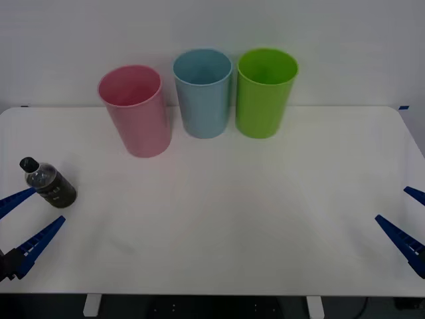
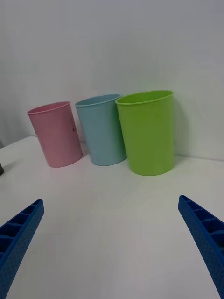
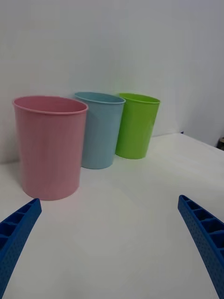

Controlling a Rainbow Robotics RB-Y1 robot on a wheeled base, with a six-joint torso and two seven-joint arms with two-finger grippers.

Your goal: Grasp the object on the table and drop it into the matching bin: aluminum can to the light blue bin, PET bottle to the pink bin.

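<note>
The bottle (image 1: 50, 184) stands near the left edge of the table (image 1: 219, 219), toward the front left corner, tilted a little with its black cap toward the rear. It sits well below the left gripper (image 1: 21, 219) and off to the table's outer side. Its long axis runs roughly upright, which suits a grasp around the body from the side. The left arm is plainly the nearer one; the right gripper (image 1: 406, 222) waits well apart by the right edge.

The left gripper's fingers are spread wide and hold nothing, and the upper fingertip does not touch the bottle. The right gripper is likewise wide open and empty.

The pink bin (image 1: 135, 109) stands near the rear edge, leftmost of three, just beside the light blue bin (image 1: 203, 93), with a green bin (image 1: 264, 93) beyond that. As a plastic bottle, it belongs in the pink one. The coming move likely calls for the left claw to shift left and lower well down so the bottle sits squarely between the fingers before closing.
</note>
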